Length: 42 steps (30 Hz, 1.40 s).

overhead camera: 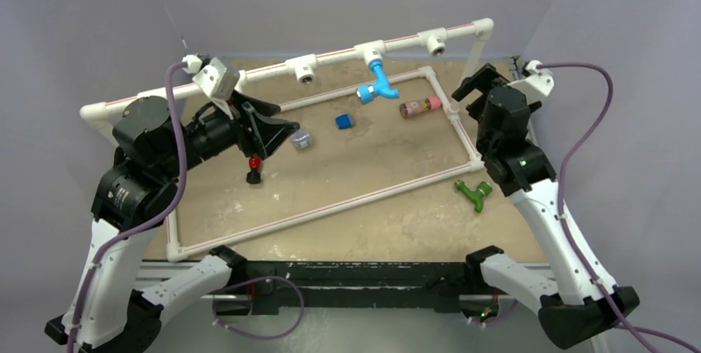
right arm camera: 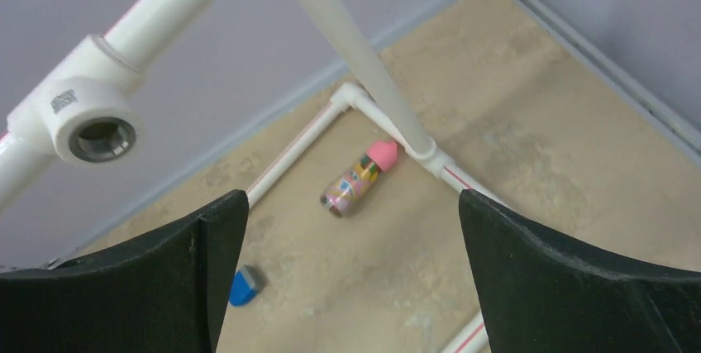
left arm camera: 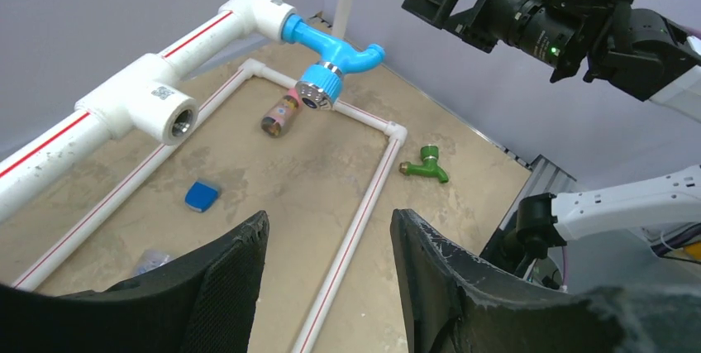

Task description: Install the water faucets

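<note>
The light blue faucet hangs from a T-fitting on the raised white pipe rail, its spout pointing sideways, to the right; it also shows in the left wrist view. The green faucet lies on the table outside the low pipe frame, near the right arm, and also shows in the left wrist view. My left gripper is open and empty, held above the table's left part. My right gripper is open and empty near the rail's right end. Empty T-fittings face forward.
A pink-capped brown cylinder and a small blue block lie inside the low white pipe frame. A small grey piece and a red-and-black part lie under the left gripper. Grey walls stand behind and to the right.
</note>
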{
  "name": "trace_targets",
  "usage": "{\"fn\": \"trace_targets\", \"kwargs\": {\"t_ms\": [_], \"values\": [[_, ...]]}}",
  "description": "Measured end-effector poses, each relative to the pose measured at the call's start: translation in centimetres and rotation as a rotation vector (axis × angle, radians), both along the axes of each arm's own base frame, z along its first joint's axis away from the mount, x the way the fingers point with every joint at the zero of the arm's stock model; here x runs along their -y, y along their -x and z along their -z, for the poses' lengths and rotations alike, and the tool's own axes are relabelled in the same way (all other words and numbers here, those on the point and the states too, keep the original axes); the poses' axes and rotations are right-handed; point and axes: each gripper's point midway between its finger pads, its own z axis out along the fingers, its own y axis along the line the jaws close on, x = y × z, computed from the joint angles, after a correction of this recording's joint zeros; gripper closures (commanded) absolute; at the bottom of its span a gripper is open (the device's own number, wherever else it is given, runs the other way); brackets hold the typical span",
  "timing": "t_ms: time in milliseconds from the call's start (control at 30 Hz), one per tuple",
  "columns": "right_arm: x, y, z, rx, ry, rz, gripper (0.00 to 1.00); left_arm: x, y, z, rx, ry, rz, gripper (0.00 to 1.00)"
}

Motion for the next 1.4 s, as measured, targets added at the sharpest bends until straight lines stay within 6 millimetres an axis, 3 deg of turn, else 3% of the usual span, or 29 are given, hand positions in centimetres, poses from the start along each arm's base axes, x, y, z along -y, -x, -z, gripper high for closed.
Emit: {"fn": "trace_targets", "kwargs": {"t_ms": [200, 367, 433, 600, 733, 833, 967, 1167, 1333, 1400], "values": [[0.0, 2.3, 2.9, -0.174, -0.06, 0.005, 0.01, 0.1, 1.5, -0.1, 0.016, -0.005, 0.019, 0.45], [-0.2, 3.7, 8.8, -0.392, -0.05, 0.023, 0.01, -0.4, 1.1, 0.4, 0.001, -0.019, -0.022, 0.45], [0.3, 5.4, 11.8, -0.474, -0.045, 0.043, 0.01, -0.2, 1.0, 1.1, -0.014, -0.026, -0.021, 0.45], [1.2, 7.7, 14.0, -0.51, -0.055, 0.065, 0.01, 0.3, 0.6, 3.0, -0.064, -0.036, -0.011, 0.45], [1.6, 6.9, 15.4, -0.547, -0.081, 0.097, 0.01, 0.4, 0.6, 3.5, -0.083, -0.031, -0.013, 0.45], [2.3, 6.0, 18.7, -0.606, -0.122, 0.131, 0.01, 0.4, 0.7, 3.3, -0.087, -0.017, -0.014, 0.45], [3.8, 6.6, 23.5, -0.72, -0.166, 0.215, 0.01, 0.4, 0.9, 3.4, -0.095, -0.006, -0.01, 0.45], [5.2, 6.3, 26.9, -0.744, -0.247, 0.302, 0.03, 0.7, 1.2, 4.2, -0.118, -0.011, 0.011, 0.45], [7.1, 8.7, 31.4, -0.808, -0.334, 0.413, 0.05, 1.1, 1.1, 5.3, -0.14, -0.025, 0.024, 0.45], [7.3, 9.7, 32.4, -0.826, -0.357, 0.44, 0.06, 1.2, 1.3, 5.6, -0.146, -0.029, 0.032, 0.45]]}}
